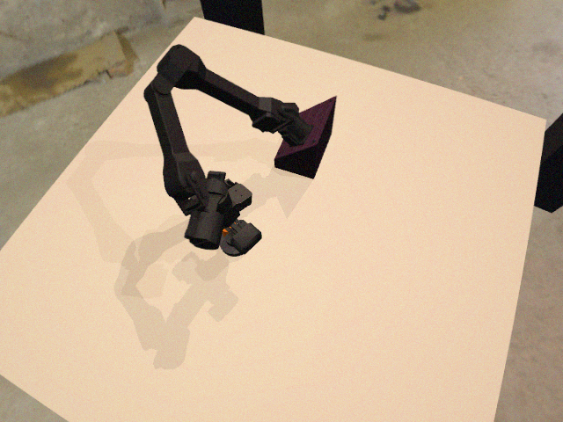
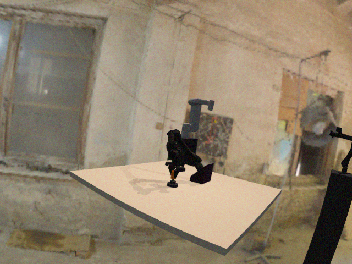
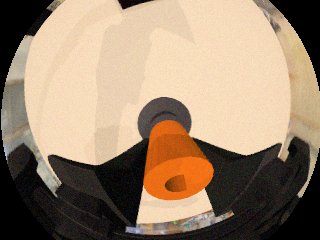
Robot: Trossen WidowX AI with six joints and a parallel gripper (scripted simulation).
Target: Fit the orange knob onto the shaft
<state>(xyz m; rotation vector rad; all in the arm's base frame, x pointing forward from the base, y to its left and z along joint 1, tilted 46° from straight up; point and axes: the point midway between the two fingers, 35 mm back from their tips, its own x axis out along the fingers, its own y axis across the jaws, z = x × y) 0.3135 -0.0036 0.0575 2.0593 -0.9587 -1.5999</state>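
Observation:
The orange knob (image 1: pixel 225 231) (image 2: pixel 172 174) (image 3: pixel 172 150) is upright between the fingers. In the wrist view its near end shows an opening with a straight edge at its right. My gripper (image 2: pixel 172 172) (image 3: pixel 169 141) is shut on the knob. The dark round pedestal (image 1: pixel 230 251) (image 2: pixel 172 185) (image 3: pixel 146 120) is directly under the knob. In the exterior view the knob's lower end is right at the pedestal's narrower raised part; whether they touch is too small to tell. The shaft is hidden in all views. In the top view the gripper covers most of the knob.
The arm's dark purple wedge base (image 1: pixel 318 131) (image 2: pixel 202 175) stands on the pale table (image 1: pixel 386 272) (image 2: pixel 198 210), behind the pedestal. The arm reaches up and over from it. Arm shadows fall on the table.

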